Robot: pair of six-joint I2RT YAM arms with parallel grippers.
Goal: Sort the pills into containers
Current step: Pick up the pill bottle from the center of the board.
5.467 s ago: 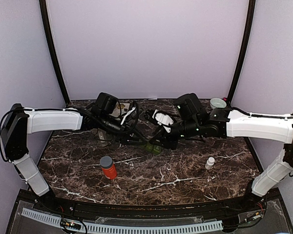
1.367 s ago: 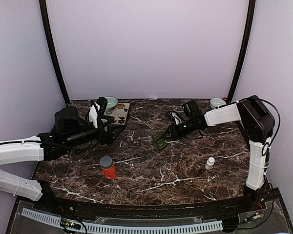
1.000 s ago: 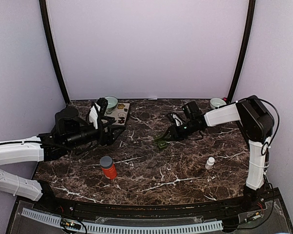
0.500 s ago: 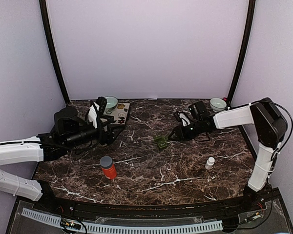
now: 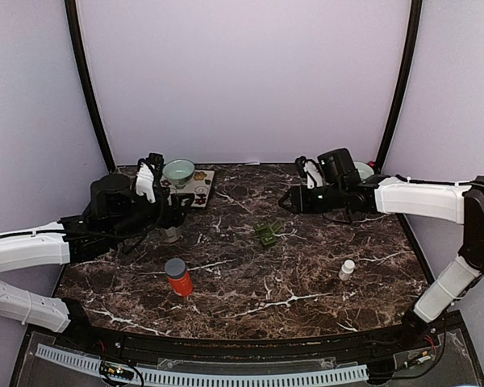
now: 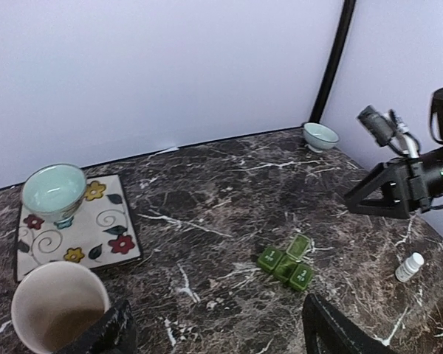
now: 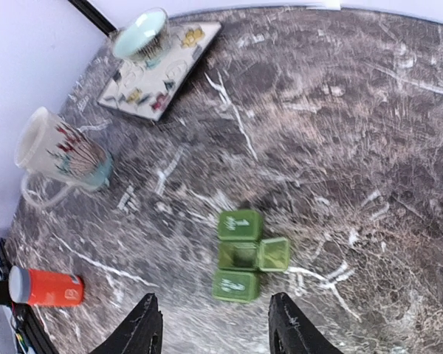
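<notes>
Your left gripper (image 6: pixel 215 304) and right gripper (image 7: pixel 214 299) both have fingers spread, empty; raise the right up and away from the green pill box (image 7: pixel 239 256), avoiding its open lid (image 7: pixel 274 254)

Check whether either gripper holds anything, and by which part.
Nothing is held: left gripper and right gripper are open and empty; the pill organizer lies free.

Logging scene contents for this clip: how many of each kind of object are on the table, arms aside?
Bowls: 2
Bottles: 2
Mug: 1
Floral tray: 1
Green pill box: 1
Total: 7
</notes>
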